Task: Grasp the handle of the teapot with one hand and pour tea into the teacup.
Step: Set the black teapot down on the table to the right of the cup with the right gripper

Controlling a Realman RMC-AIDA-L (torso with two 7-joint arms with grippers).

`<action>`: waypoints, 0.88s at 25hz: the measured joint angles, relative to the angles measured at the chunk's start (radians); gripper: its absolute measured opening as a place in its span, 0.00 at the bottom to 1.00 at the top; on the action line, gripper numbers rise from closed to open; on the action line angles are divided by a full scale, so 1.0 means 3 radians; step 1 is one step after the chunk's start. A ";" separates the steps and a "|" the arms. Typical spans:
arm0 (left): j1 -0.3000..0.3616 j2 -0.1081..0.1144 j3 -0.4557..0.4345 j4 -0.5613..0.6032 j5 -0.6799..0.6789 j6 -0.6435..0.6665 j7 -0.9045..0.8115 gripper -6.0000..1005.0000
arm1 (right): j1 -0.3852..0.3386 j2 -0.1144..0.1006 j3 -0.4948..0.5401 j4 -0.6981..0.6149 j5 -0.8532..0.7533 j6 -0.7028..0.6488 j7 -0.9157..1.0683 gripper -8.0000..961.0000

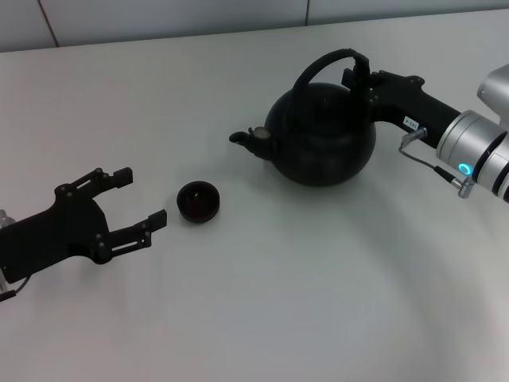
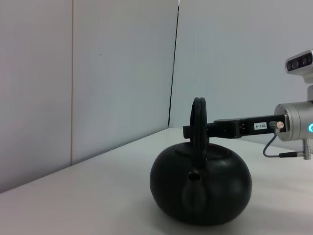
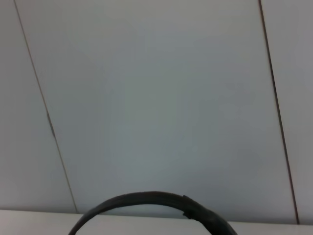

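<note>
Teapot (image 1: 322, 137) sits on the white counter (image 1: 262, 318) at about 1 o'clock from frame centre in the head view, upright, spout (image 1: 248, 139) pointing to 9 o'clock. Left wrist view shows the teapot (image 2: 201, 188) spout-on, flat on the counter, handle (image 2: 198, 125) seen edge-on above the lid.

Right pincer (image 1: 359, 77) comes in from 3 o'clock and is at the handle (image 1: 326, 64), at the hoop's right-hand end near the top of the arch. Its fingers sit on the hoop, one either side as far as I can see, so it reads as clamped on the handle. In the left wrist view the same black pincer (image 2: 195, 131) meets the hoop level with its mid-height, silver wrist (image 2: 296, 122) behind it with a blue-green light on. Right wrist view gives only the arc of the handle (image 3: 146, 201) against the wall panels; own fingers not visible there.

Teacup (image 1: 198, 201) stands on the counter at 7–8 o'clock from the teapot, beyond the spout tip and apart from it, mouth up, dark inside. Cannot tell if there is liquid in it.

Left pincer (image 1: 139, 199) is at 9 o'clock of the teacup, just beside it, not touching. Jaws spread wide, nothing between them, opening facing the cup.
</note>
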 joint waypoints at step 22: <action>-0.0062 0.0000 -0.0026 -0.0001 0.0080 -0.0023 -0.0001 0.87 | 0.0016 -0.0005 0.0001 -0.0050 -0.0119 0.0058 -0.0037 0.18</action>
